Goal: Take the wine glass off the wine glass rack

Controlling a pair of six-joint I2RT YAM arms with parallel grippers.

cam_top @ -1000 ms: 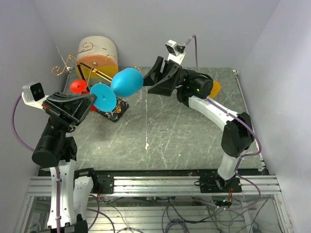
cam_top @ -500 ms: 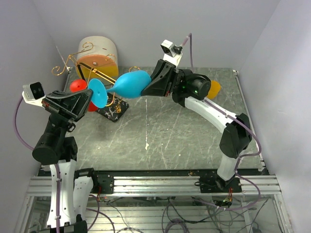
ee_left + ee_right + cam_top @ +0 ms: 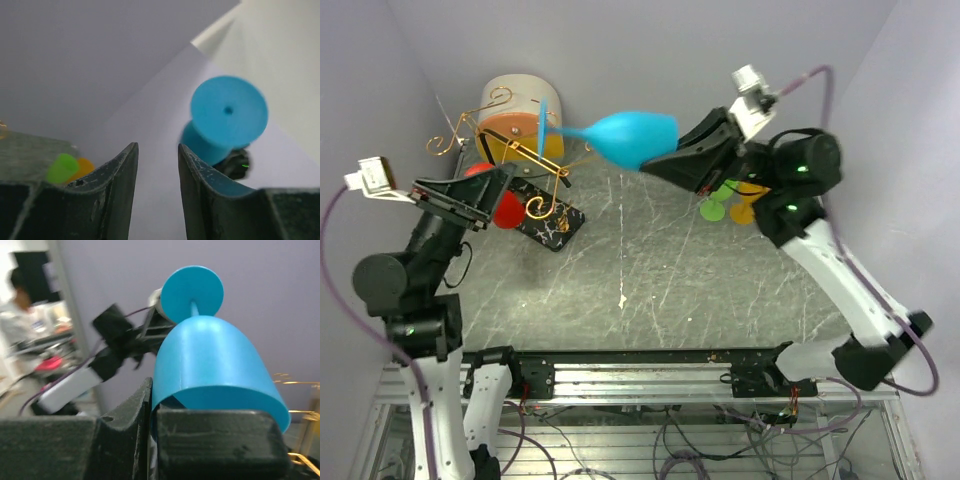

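Note:
The blue wine glass (image 3: pixel 630 138) hangs sideways in the air, its foot (image 3: pixel 542 125) pointing left over the wine glass rack (image 3: pixel 480 130). My right gripper (image 3: pixel 658 166) is shut on the rim of its bowl (image 3: pixel 210 360). No wire shows around the stem or foot (image 3: pixel 192 287) in the right wrist view. My left gripper (image 3: pixel 505 176) stands open beside the rack with nothing between its fingers (image 3: pixel 120 170). From there the glass's foot (image 3: pixel 229 111) shows ahead, apart from the fingers. The rack's black speckled base (image 3: pixel 552 228) rests on the table.
A red glass (image 3: pixel 506 208) sits by the rack next to my left gripper. A cream drum with an orange face (image 3: pixel 520 100) stands behind the rack. A green glass (image 3: pixel 718 206) and an orange one (image 3: pixel 752 210) lie under my right arm. Walls close in on both sides.
My left gripper let go of the blue glass's foot and opened. My right gripper shut on the bowl and carried the glass up and to the right, away from the rack's rails.

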